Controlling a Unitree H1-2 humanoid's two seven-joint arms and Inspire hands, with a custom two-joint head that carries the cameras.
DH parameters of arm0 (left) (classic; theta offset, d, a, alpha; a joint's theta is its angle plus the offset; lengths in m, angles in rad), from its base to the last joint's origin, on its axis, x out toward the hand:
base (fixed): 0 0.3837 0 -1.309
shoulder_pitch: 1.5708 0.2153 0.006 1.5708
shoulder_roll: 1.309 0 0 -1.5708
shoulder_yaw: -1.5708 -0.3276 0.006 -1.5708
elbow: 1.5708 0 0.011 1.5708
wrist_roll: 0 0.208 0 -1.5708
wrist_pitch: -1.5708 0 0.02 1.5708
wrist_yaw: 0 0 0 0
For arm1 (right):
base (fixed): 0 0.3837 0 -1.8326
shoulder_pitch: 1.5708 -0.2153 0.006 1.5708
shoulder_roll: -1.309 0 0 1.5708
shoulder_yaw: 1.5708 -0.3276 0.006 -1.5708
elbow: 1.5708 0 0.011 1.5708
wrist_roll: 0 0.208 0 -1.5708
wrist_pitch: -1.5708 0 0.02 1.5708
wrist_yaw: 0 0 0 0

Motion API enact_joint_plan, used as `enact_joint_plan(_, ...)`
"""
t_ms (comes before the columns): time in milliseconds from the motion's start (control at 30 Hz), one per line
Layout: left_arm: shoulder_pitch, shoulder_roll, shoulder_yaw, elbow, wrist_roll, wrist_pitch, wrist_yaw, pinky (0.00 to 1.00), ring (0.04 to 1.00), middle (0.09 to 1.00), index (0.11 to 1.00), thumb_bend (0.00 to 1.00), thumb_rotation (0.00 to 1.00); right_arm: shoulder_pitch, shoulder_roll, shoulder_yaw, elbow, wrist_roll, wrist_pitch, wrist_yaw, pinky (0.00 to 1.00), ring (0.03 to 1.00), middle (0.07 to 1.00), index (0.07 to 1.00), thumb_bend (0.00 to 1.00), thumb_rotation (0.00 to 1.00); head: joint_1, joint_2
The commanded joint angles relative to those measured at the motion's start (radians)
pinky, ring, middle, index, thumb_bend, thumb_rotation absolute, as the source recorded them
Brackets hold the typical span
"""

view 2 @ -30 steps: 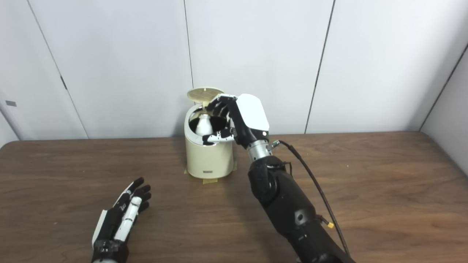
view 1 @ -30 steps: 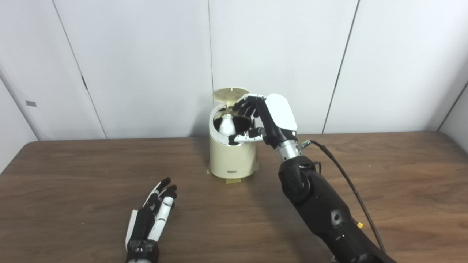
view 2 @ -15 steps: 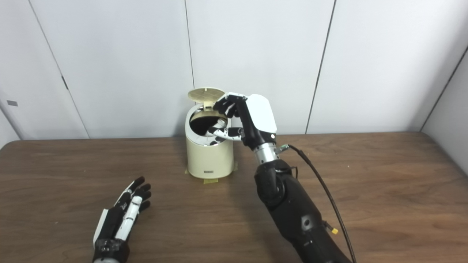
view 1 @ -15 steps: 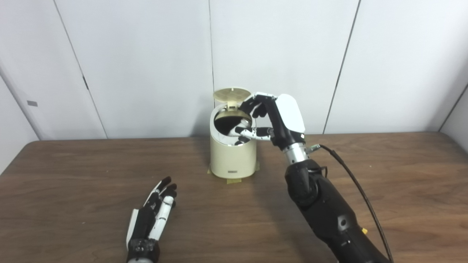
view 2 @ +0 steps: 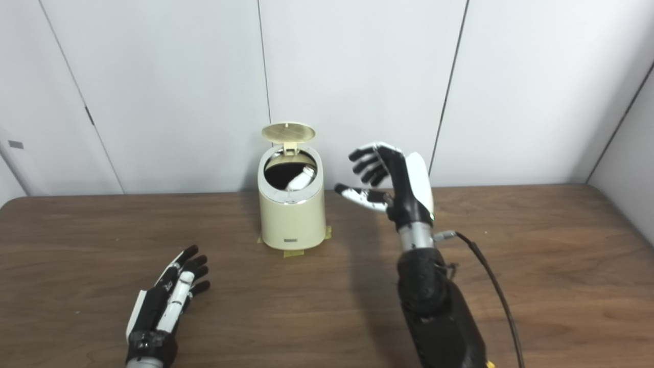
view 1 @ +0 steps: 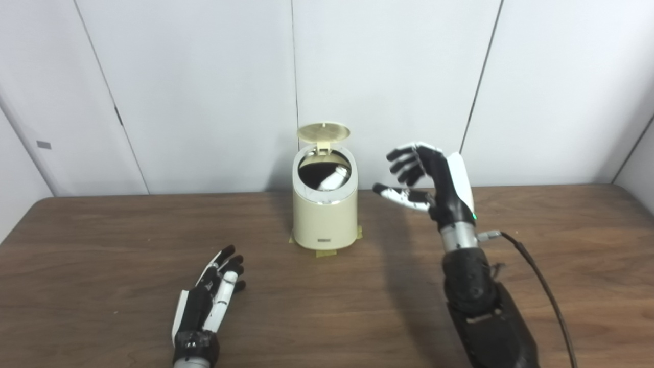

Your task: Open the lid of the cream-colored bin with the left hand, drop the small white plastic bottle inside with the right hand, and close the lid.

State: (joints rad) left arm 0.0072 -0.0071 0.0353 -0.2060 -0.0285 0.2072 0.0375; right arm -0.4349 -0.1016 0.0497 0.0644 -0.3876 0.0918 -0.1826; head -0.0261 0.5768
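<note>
The cream-colored bin (view 1: 325, 217) stands at the back middle of the table with its round lid (view 1: 323, 132) tipped up and back. Inside its dark opening the small white plastic bottle (view 1: 332, 180) lies tilted. My right hand (view 1: 429, 179) hovers to the right of the bin, raised above the table, fingers spread and empty. Down at the front left my left hand (view 1: 212, 296) rests flat on the table with fingers stretched out, well clear of the bin.
The brown wooden table (view 1: 102, 255) runs wall to wall in front of white panels. A black cable (view 1: 541, 286) trails from the right wrist over the table's right side. Yellow tape (view 1: 327, 252) shows under the bin's base.
My right hand let the bottle go into the bin, then pulled back to the right and opened. The bottle now lies inside the bin. My left hand barely shifted.
</note>
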Motion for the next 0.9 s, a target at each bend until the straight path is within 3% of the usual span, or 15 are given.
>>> enact_joint_plan(0,-0.035,-0.004,0.007,0.002,-0.002,-0.014,0.007,0.88,0.868,0.866,0.909,0.59,0.67,0.009,-0.033,-0.028,-0.095,0.056,0.06,0.064,0.42,0.433,0.483,0.533,0.51,0.0,-0.002,-0.002)
enact_joint_plan(200,-0.072,-0.003,0.008,0.003,0.007,-0.005,0.008,0.86,0.869,0.865,0.889,0.59,0.68,0.128,-0.073,-0.045,-0.229,0.122,0.144,0.173,0.45,0.545,0.495,0.496,0.52,0.01,0.006,-0.003)
enact_joint_plan(267,-0.089,-0.003,0.008,-0.001,0.007,0.004,0.008,0.86,0.862,0.861,0.886,0.61,0.67,0.162,-0.085,-0.043,-0.256,0.14,0.156,0.198,0.51,0.609,0.63,0.497,0.5,0.14,0.007,-0.005)
enact_joint_plan(300,-0.103,-0.001,0.006,-0.005,0.012,0.01,0.009,0.86,0.862,0.86,0.886,0.61,0.66,0.188,-0.089,-0.044,-0.274,0.155,0.167,0.213,0.52,0.622,0.651,0.497,0.5,0.16,0.009,-0.007)
enact_joint_plan(333,-0.116,0.001,0.006,-0.006,0.013,0.014,0.007,0.87,0.86,0.862,0.887,0.6,0.67,0.211,-0.09,-0.047,-0.286,0.174,0.168,0.225,0.55,0.656,0.687,0.597,0.54,0.38,0.011,-0.009)
enact_joint_plan(367,-0.125,0.003,0.006,-0.007,0.014,0.017,0.007,0.87,0.861,0.865,0.888,0.59,0.67,0.226,-0.09,-0.049,-0.294,0.187,0.169,0.233,0.59,0.688,0.72,0.669,0.56,0.54,0.011,-0.009)
enact_joint_plan(433,-0.152,0.01,0.007,-0.003,0.015,0.019,0.004,0.87,0.86,0.868,0.888,0.57,0.67,0.262,-0.081,-0.055,-0.299,0.215,0.153,0.238,0.62,0.737,0.764,0.727,0.52,0.67,0.011,-0.014)
enact_joint_plan(633,-0.215,0.029,0.005,0.007,0.022,0.041,0.0,0.89,0.869,0.889,0.909,0.55,0.69,0.338,-0.043,-0.074,-0.29,0.288,0.118,0.231,0.68,0.817,0.836,0.774,0.4,0.83,0.01,-0.015)
enact_joint_plan(867,-0.282,0.046,-0.004,0.037,0.034,0.037,-0.009,0.9,0.895,0.917,0.943,0.54,0.73,0.387,0.005,-0.101,-0.265,0.379,0.066,0.234,0.77,0.885,0.893,0.88,0.39,0.98,0.025,-0.028)
